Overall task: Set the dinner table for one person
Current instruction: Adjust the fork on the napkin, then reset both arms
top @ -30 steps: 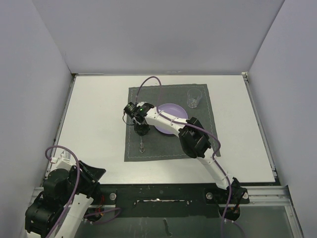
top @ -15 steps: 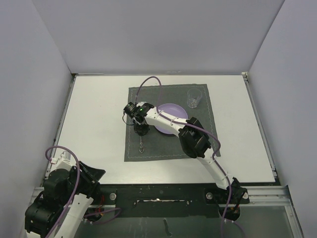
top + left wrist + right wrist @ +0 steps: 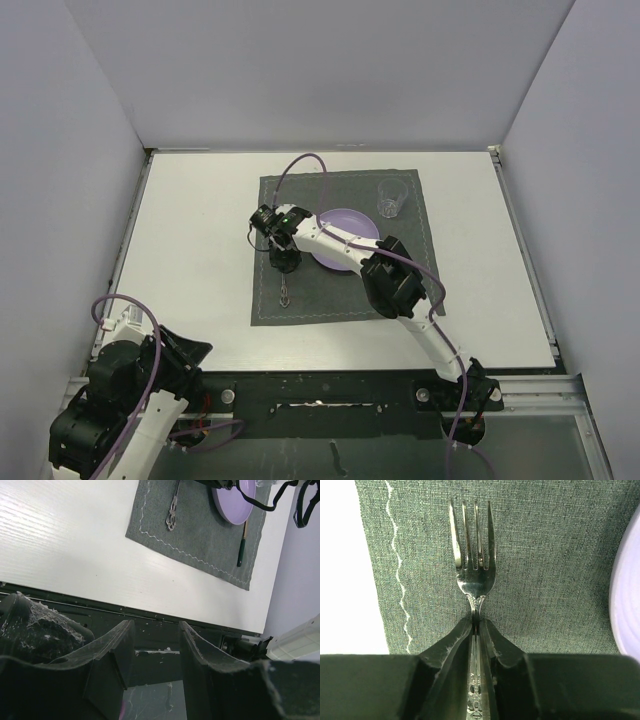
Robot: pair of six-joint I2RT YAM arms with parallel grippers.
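A silver fork [image 3: 472, 575] lies flat on the dark grey placemat [image 3: 400, 270], left of the lilac plate [image 3: 345, 238], tines pointing to the far side. My right gripper [image 3: 477, 622] is low over it, shut on the fork's handle at the neck. From above, the right gripper [image 3: 285, 262] covers the fork's front half and the ornate handle end [image 3: 286, 294] sticks out behind. A clear glass [image 3: 390, 198] stands at the mat's far right corner. My left gripper [image 3: 156, 630] hangs open and empty off the white dinner table's [image 3: 190, 240] near left edge.
A dark-handled knife [image 3: 242, 542] lies on the mat right of the plate [image 3: 232, 505]. The right arm [image 3: 400, 285] stretches across the mat's near right part. A black metal rail [image 3: 320, 385] runs along the table's front edge. Grey walls close in three sides.
The right gripper and the fork have shifted very slightly toward the far side. The left arm has not moved.
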